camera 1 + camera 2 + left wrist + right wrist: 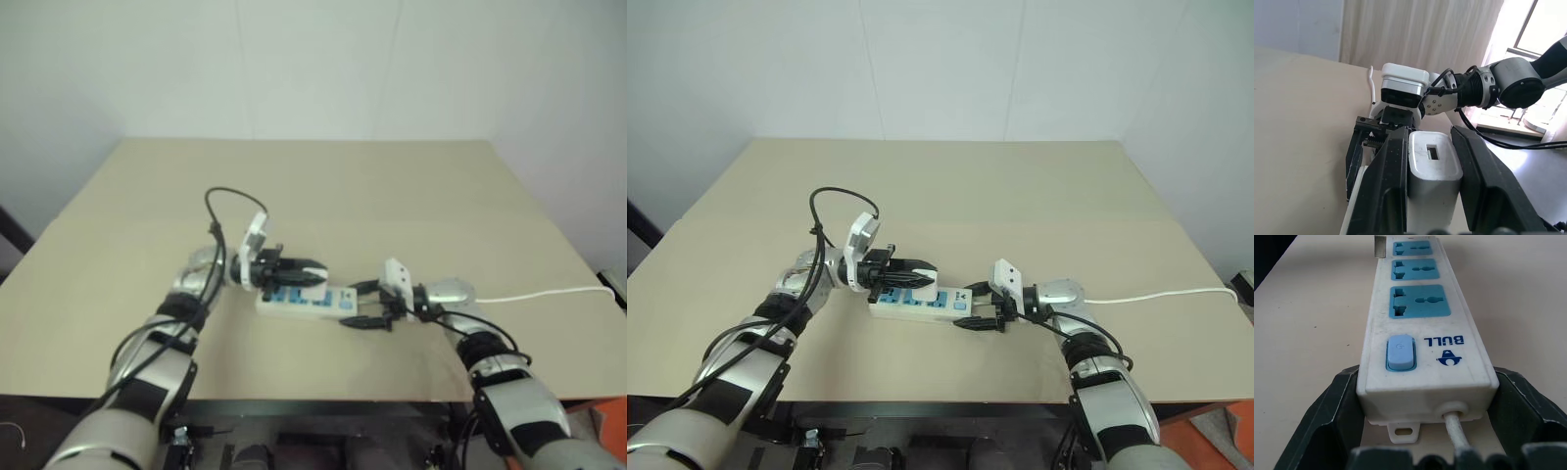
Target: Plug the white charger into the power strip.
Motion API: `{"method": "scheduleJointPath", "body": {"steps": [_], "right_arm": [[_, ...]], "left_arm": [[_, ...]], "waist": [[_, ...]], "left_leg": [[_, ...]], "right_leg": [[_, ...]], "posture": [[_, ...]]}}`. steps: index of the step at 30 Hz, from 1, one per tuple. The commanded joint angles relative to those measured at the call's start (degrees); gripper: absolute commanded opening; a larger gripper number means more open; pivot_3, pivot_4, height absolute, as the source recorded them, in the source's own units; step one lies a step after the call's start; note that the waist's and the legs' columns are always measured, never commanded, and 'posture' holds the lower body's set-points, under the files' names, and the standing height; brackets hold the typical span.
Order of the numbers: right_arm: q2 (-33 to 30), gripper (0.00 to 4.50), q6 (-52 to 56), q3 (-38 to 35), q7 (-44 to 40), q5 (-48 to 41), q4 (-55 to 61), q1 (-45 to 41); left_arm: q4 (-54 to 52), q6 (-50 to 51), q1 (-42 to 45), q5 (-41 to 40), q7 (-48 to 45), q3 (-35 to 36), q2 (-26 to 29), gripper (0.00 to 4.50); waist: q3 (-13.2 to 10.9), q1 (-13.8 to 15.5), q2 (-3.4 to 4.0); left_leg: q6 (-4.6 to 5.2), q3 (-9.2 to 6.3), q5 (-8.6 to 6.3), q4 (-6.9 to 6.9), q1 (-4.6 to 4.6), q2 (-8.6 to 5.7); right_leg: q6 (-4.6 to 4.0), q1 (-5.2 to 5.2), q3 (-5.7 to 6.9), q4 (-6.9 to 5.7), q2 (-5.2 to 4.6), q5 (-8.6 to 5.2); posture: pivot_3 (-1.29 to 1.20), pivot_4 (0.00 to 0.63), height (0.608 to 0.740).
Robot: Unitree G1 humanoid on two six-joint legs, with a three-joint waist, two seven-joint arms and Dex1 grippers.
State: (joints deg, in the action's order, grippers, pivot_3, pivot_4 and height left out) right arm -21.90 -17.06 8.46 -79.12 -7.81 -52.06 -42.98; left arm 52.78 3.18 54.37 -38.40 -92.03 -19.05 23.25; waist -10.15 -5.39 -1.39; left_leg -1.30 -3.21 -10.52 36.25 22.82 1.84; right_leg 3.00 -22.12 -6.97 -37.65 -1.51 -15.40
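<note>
Charger (pixel 1432 164) first: your left gripper (pixel 1432 196) has its two black fingers (pixel 1386 186) clamped on the sides of the white charger, which sits between them with its slotted face showing in the left wrist view. Your right gripper (pixel 1425 431) has its fingers (pixel 1317 416) pressed against both sides of the cable end of the power strip (pixel 1420 323), pinning it on the tan table (pixel 323 186). In the head view the left gripper (pixel 289 271) hovers with the charger over the middle of the strip, and the strip (pixel 318 301) runs from there toward 3 o'clock, where the right gripper (pixel 372 305) holds it. So the socket you want lies straight below the left fingers, and the left arm is the one to bring the charger down; I judge the prongs must line up across the strip's long axis before you press. The right wrist view gives you the three blue sockets in a row, the blue switch (pixel 1399 352) and the white cable (pixel 1457 431) leaving the near end. How far the charger stands above the sockets you cannot tell from any view.
</note>
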Motion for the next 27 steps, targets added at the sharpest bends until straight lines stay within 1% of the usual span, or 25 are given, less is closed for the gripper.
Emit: {"method": "scheduleJointPath", "body": {"steps": [1, 9, 17, 27], "right_arm": [[-0.87, 3.4, 0.77, 1.78, -0.2, 2.91, -0.3, 2.51], [-0.45, 3.4, 1.7, 1.99, 0.47, 2.67, 2.14, 4.25], [-0.52, 3.4, 2.11, 2.22, 1.45, 2.73, 4.16, 5.62], [-0.67, 3.4, 2.95, 2.17, 1.64, 2.59, 5.28, 6.05]], "left_arm": [[1.55, -2.94, 2.45, -1.46, -0.47, -1.32, -0.68, 1.07], [6.89, -6.31, 4.71, -0.39, -0.47, -3.03, -2.93, 1.07], [10.3, -7.35, 5.26, 1.04, -0.47, -4.23, -4.22, 1.07], [14.18, -9.23, 5.69, 4.3, -0.47, -2.61, -5.23, 1.07]], "waist": [[0.0, 0.05, 0.0], [0.0, -0.06, -0.01], [0.01, -0.1, -0.02], [0.07, -0.09, -0.05]], "left_leg": [[0.0, -0.01, 0.0, 0.0, 0.0, 0.0], [0.02, 0.0, -0.01, -0.04, 0.02, 0.0], [0.03, 0.0, -0.02, -0.05, 0.01, 0.0], [0.03, 0.0, -0.02, -0.06, 0.01, 0.01]], "right_leg": [[0.0, 0.0, 0.0, 0.01, 0.0, 0.0], [0.01, 0.0, 0.0, 0.08, 0.02, -0.01], [0.01, -0.01, -0.01, 0.07, 0.03, -0.01], [0.02, -0.01, -0.01, 0.08, 0.04, -0.02]], "posture": [[0.0, 0.15, 0.74], [0.0, 0.15, 0.74], [0.0, 0.15, 0.74], [0.0, 0.15, 0.74]]}}
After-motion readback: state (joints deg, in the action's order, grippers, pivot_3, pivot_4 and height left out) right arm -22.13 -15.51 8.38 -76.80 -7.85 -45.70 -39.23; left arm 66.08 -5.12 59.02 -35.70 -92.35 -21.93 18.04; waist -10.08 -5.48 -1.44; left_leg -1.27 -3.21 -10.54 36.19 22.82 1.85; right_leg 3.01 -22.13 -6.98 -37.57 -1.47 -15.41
